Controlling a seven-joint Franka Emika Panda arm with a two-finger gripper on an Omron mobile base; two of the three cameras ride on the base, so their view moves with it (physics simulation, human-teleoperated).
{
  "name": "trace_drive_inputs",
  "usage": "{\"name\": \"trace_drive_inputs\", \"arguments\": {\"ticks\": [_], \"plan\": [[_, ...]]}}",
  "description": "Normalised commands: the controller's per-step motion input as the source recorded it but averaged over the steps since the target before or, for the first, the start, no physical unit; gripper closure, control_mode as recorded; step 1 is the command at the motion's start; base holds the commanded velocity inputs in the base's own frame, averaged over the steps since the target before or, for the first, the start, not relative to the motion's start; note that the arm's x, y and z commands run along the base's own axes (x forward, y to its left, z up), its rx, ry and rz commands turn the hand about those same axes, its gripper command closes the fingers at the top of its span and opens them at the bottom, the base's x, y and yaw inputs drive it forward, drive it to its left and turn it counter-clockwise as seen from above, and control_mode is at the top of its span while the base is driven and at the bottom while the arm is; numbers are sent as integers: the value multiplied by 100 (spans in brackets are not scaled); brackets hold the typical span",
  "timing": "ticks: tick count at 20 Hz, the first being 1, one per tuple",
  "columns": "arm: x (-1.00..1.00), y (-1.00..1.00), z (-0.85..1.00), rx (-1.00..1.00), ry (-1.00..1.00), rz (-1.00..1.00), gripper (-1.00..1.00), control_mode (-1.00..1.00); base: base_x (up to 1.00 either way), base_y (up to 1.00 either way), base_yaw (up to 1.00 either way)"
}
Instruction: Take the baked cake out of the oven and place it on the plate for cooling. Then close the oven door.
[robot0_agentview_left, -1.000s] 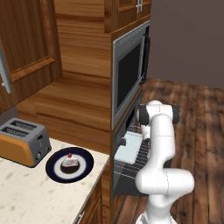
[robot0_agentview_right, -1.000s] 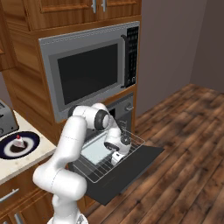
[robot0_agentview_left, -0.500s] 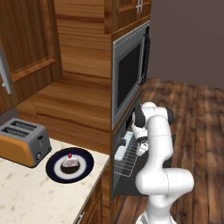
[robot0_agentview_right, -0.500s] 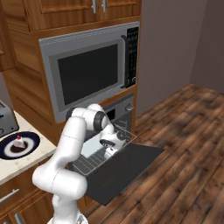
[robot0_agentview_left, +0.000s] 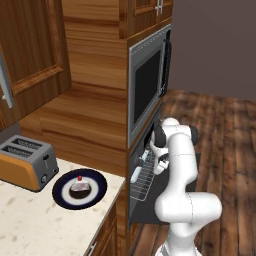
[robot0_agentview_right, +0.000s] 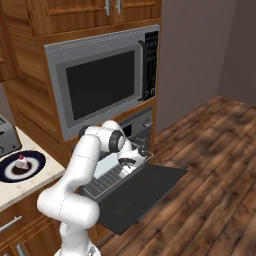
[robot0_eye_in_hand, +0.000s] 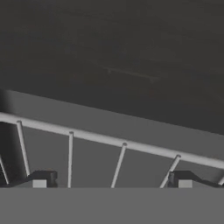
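My gripper (robot0_eye_in_hand: 112, 179) stands spread wide and holds nothing; its two dark fingertips (robot0_eye_in_hand: 41, 178) hang just above the front bar of the wire rack (robot0_agentview_right: 107, 178), which is slid partway out of the oven (robot0_agentview_right: 135, 130). The oven door (robot0_agentview_right: 142, 192) lies dropped flat in front, with bare wooden floor (robot0_agentview_right: 210, 165) beyond its edge. The baked cake (robot0_agentview_left: 79, 184) sits on the plate (robot0_agentview_left: 95, 193) on the counter (robot0_agentview_left: 35, 220), beside the toaster (robot0_agentview_left: 26, 161), well apart from my gripper.
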Motion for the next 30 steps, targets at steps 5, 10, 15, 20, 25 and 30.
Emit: {"name": "trace_drive_inputs", "arguments": {"ticks": [5,10,15,20,25,30], "plan": [[0,46,-48,4,-21,2,-100,-100,0,0,0],[2,48,-40,1,-27,0,-100,-100,0,0,0],[2,44,-28,0,-24,0,-100,-100,0,0,0],[-38,-38,76,1,-9,-1,-100,-100,0,0,0],[-87,-69,100,0,-1,0,-100,-100,0,0,0],[-85,-72,99,-1,0,0,-100,-100,0,0,0]]}}
